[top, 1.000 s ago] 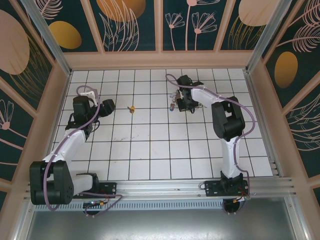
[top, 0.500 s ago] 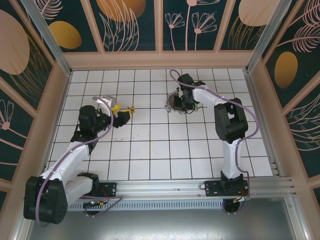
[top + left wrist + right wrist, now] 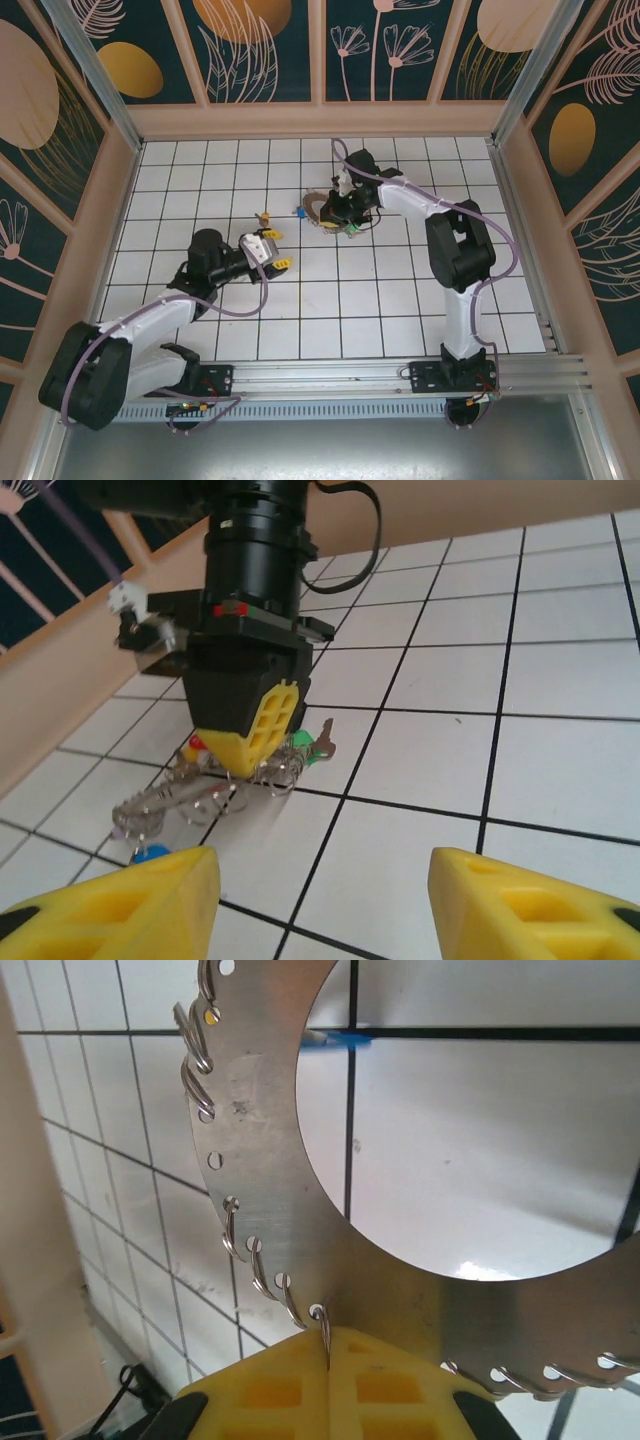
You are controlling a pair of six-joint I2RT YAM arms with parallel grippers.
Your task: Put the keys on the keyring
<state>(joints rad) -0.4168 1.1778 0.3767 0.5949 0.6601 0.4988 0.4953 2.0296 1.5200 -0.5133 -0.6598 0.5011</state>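
At the near edge runs an aluminium rail [image 3: 330,372] that carries both arm bases. Beyond it, bare white square tiles of the table [image 3: 330,310] stretch across the near rows and out to the right rim.

The left gripper [image 3: 276,250] hangs well above the tiles left of centre. Its yellow ribbed fingertips [image 3: 110,910] stand well apart with only bare tile between them, and it holds nothing. Just past it, a small yellow-headed key [image 3: 264,216] lies alone on a tile, apart from the fingers.

Farther on, near the table's middle, the right gripper [image 3: 340,212] is clamped tight on the keyring [image 3: 318,208], a flat grey metal ring plate with holes and small wire loops along its outer edge. The right wrist view shows the yellow fingers [image 3: 300,1390] pinched over the plate's outer rim where one loop sits, with tile showing through the wide middle hole. From the left wrist view the keyring [image 3: 190,795] hangs tilted, its low edge at or near the tile.

A green-headed key [image 3: 312,745] and a red-headed one [image 3: 196,743] sit under that gripper, and a blue-headed key [image 3: 300,211] lies just beside the ring's left edge. I cannot tell whether these are threaded on.

Behind them, two rows of tile separate the ring from the pale wooden back wall [image 3: 320,120].
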